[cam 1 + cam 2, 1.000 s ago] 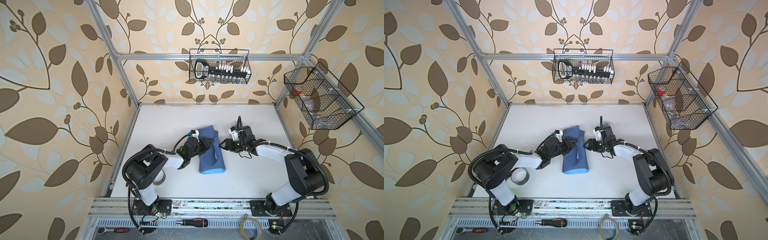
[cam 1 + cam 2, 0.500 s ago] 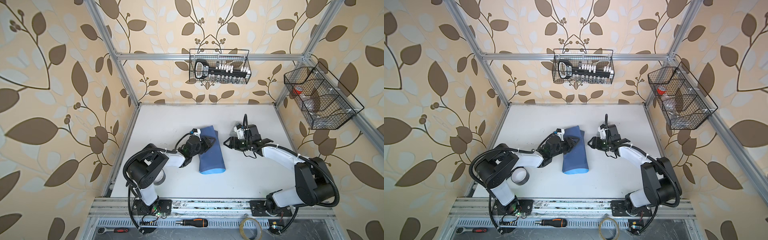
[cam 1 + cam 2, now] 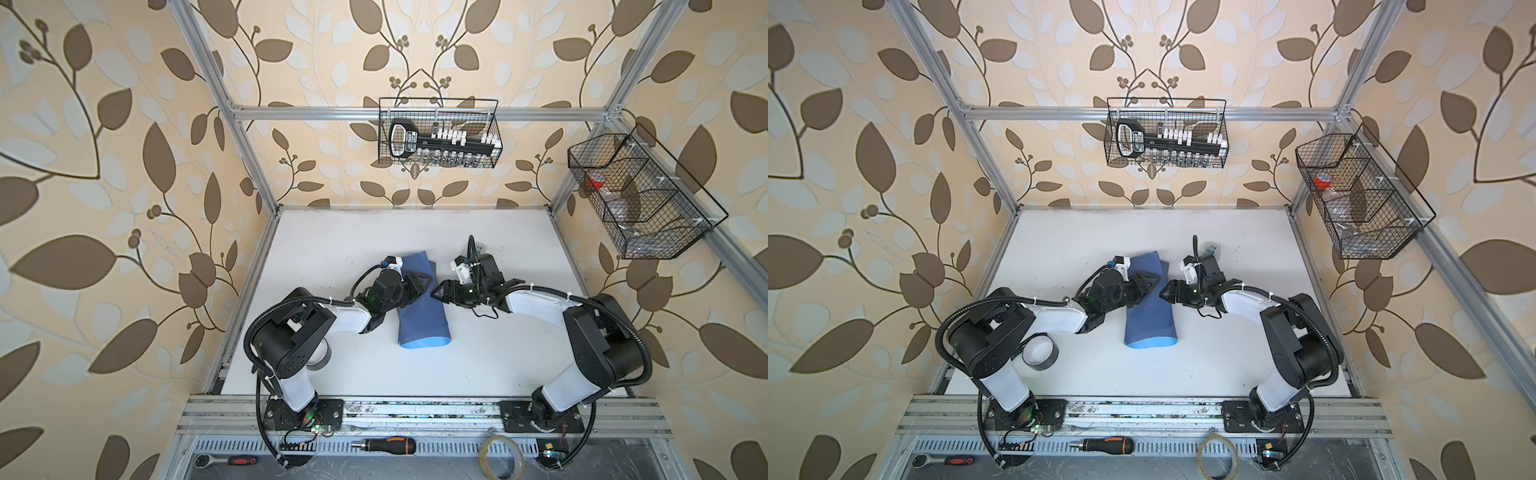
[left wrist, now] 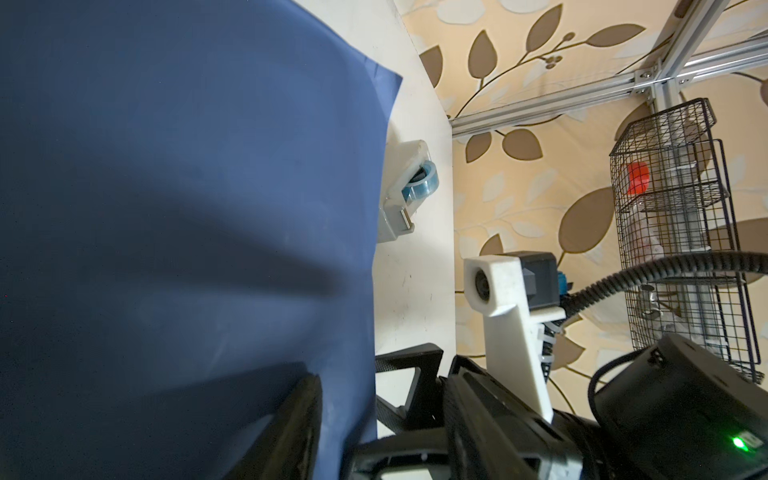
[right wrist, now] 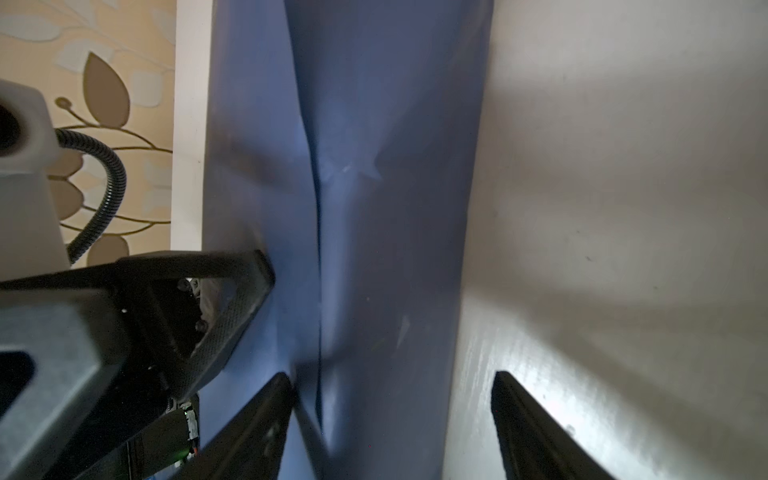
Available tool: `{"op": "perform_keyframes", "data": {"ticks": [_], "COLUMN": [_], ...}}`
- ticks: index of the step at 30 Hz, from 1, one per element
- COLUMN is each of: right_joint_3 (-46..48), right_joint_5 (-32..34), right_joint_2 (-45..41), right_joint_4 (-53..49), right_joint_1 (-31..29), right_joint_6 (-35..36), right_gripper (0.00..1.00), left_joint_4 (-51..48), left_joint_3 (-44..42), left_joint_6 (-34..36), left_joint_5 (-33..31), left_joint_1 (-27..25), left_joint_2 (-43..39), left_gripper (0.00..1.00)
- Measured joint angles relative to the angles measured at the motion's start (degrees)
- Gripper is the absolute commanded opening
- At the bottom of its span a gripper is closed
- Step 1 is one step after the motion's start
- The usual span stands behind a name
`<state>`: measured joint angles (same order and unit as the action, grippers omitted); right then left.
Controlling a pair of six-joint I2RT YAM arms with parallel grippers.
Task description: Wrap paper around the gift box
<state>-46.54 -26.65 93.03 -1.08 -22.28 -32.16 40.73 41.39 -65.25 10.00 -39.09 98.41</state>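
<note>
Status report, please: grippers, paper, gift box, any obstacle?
Left gripper on top of the paper, jaws unclear. Right gripper open at paper's side. Gift box hidden. Tape dispenser nearby, not blocking.

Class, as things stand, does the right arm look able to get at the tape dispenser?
Probably yes: the tape dispenser stands on bare table just beyond the right claw, with nothing between them, and the claw is open.

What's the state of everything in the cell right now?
paper, folded into a tube, dark face out, flaps overlapped on top.
gift box, not visible; presumably inside the paper.
left pincer, on top of the paper, one finger pressing it; grip unclear.
right pincer, open, at the paper's side.
tape dispenser, on the table, tape loaded, untouched.
black tape roll, lying flat by the left arm's base.
</note>
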Motion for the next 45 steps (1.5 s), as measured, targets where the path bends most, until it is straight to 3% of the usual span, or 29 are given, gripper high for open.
{"op": "perform_keyframes", "data": {"ticks": [7,13,21,29,34,45], "right_joint_3": [4.3,8.3,8.9,8.9,8.1,4.7], "right_joint_5": [-1.4,-2.1,-2.4,-2.4,-2.2,-0.1], "right_joint_2": [-0.3,-0.6,-0.5,-0.5,-0.7,-4.3], "right_joint_4": [7.6,15.6,17.4,17.2,15.8,2.6], "right_joint_1": [0.2,0.2,0.1,0.0,0.0,1.8], "right_joint_6": [-1.0,-2.4,-2.9,-2.8,-2.7,-1.0], "right_gripper": [0.62,0.59,0.58,0.58,0.59,0.74], "left_joint_4": [-10.3,-28.0,-43.0,-48.7,-48.5,-46.9], "left_joint_3": [4.5,8.7,8.1,11.3,12.2,13.1], "left_joint_6": [5.1,11.9,17.2,22.1,23.9,27.7], "left_joint_5": [0.0,-1.2,-2.3,4.2,7.6,10.7], "left_joint_1": [-0.3,0.2,7.7,9.1,9.2,9.4], "left_joint_2": [-1.7,-7.1,-17.1,-6.8,-4.5,-2.3], "left_gripper": [0.60,0.69,0.72,0.73,0.73,0.72]}}
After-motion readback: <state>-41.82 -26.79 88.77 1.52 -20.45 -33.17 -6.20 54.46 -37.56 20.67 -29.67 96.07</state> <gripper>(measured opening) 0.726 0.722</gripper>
